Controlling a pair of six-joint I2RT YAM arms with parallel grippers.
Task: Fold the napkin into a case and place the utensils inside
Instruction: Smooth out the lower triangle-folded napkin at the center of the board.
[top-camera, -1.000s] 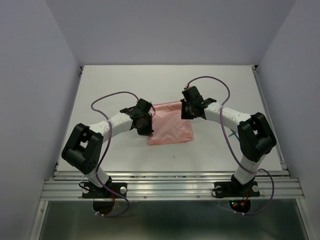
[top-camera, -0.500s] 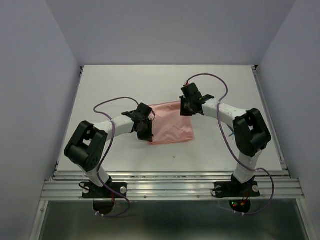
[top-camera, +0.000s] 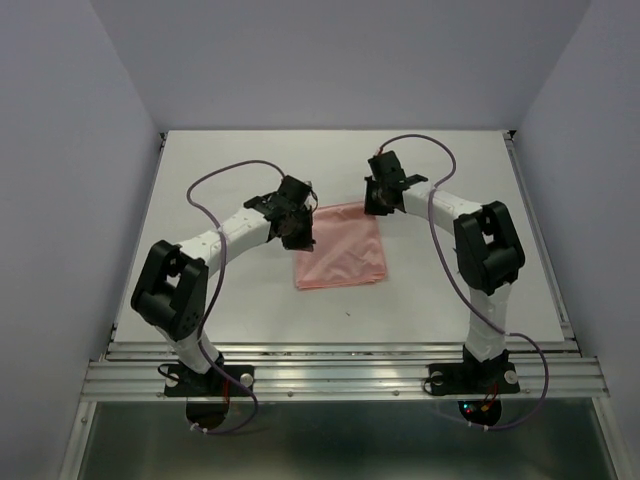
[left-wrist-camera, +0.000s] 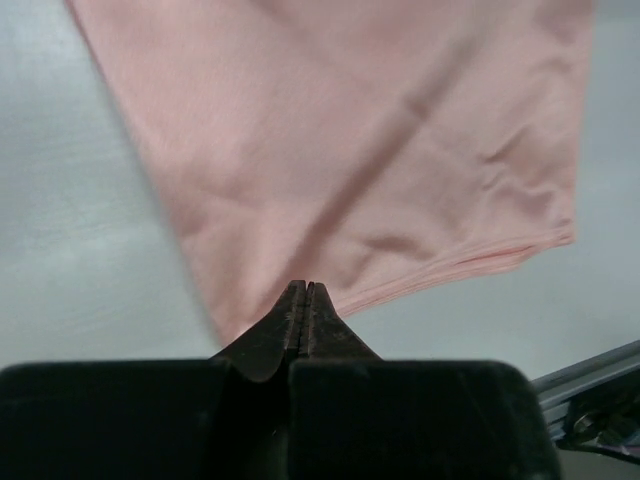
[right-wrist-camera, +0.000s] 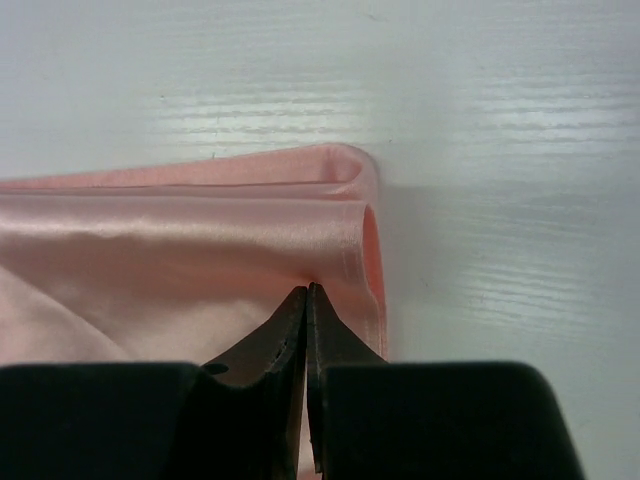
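Napkin (top-camera: 343, 252) lying folded mid-worktop (top-camera: 230, 170). Left arm (top-camera: 240, 232) arching inward, left jaws shut and empty above its left edge. Right arm (top-camera: 440, 210) bending inward, right jaws hovering shut at far-right corner.

Looks down past dark right pincer (right-wrist-camera: 306, 292) at bottom centre. Jaws pressed together, hairline slit between, tips hovering near stitched hem of salmon-pink napkin (right-wrist-camera: 170, 240). Folded in layers: glossy top sheet, rolled far edge, rounded fold loop standing open just right of tips. Fills left half of view, runs off left edge. Beyond and to right, pale table (right-wrist-camera: 480, 100), faintly streaked, soft sheen.
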